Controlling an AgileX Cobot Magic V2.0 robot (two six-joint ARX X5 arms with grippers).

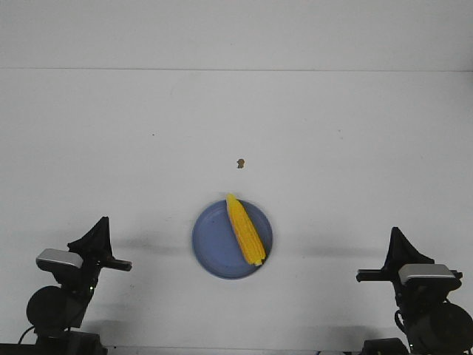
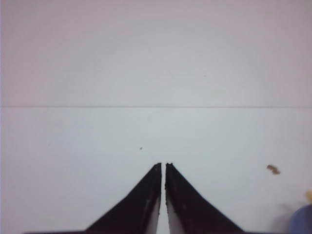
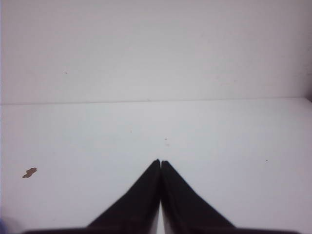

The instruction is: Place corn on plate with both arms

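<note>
Table point(image 1: 111, 133): white, being occupied across the whole front view; the things are being carried near its near-centre.

Left arm point(image 1: 66, 285) and right arm point(image 1: 425, 288): being held at the near left and near right corners, well apart from the plate.

Plate point(image 1: 211, 244): blue, round, being seen between the two arms.

Corn point(image 1: 244, 229): being carried on the plate's right half, pointed end far and overhanging the far rim slightly. The placement is being judged as done.

Left gripper point(image 2: 163, 166): jaws being held almost together, a thin slit between the tips, nothing held.

Right gripper point(image 3: 160, 162): jaws being held together, nothing held.

Brown speck point(image 1: 240, 163): being left on the table beyond the plate.

Risk: the corn is being judged liable to roll off, since the rim is low and a bump to the plate would tip it.
</note>
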